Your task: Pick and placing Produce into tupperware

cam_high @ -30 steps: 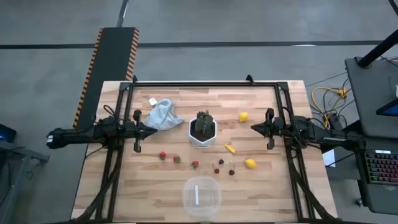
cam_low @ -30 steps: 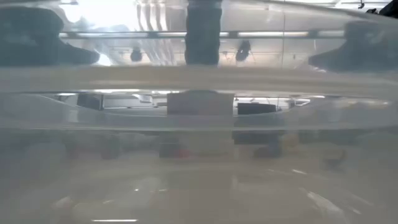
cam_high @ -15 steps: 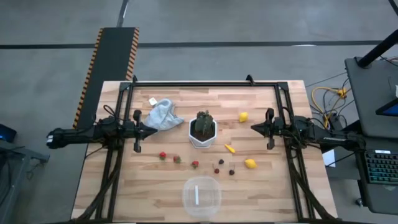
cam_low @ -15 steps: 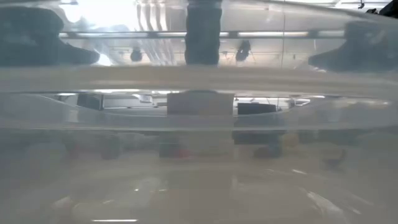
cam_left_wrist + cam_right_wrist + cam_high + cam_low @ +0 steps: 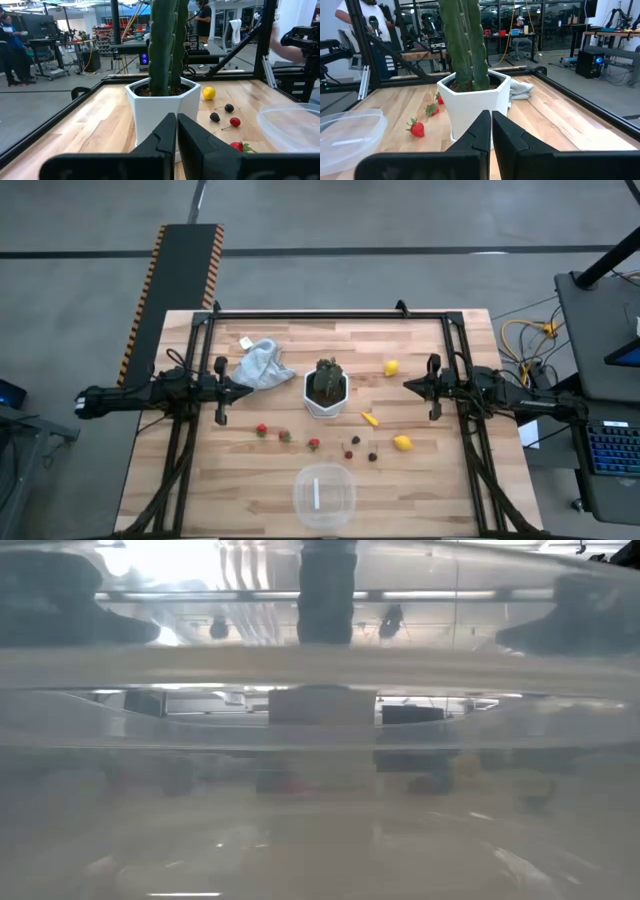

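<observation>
Both tools are clenched on nothing: the left tool [image 5: 243, 389] hangs at the tabletop's left side, tip beside the crumpled grey cloth [image 5: 262, 364], and the right tool [image 5: 412, 387] mirrors it on the right, each pointing inward at the white hexagonal pot [image 5: 325, 392] with its dark green plant. This reads as a waiting pose, so no pick seems to have begun. Between them the produce lies loose on the wooden tabletop [image 5: 450, 480]: three strawberries [image 5: 285, 436] in a row in front of the pot, dark berries [image 5: 357, 447] just to their right, a thin yellow piece [image 5: 370, 419], one lemon [image 5: 402, 443] near the right tool and another lemon [image 5: 391, 367] farther back. Near the front edge, well apart from both arms, the clear tupperware [image 5: 324, 495] stands lidless and seemingly without fruit, probably so either arm can reach it; its wall fills the low view.
</observation>
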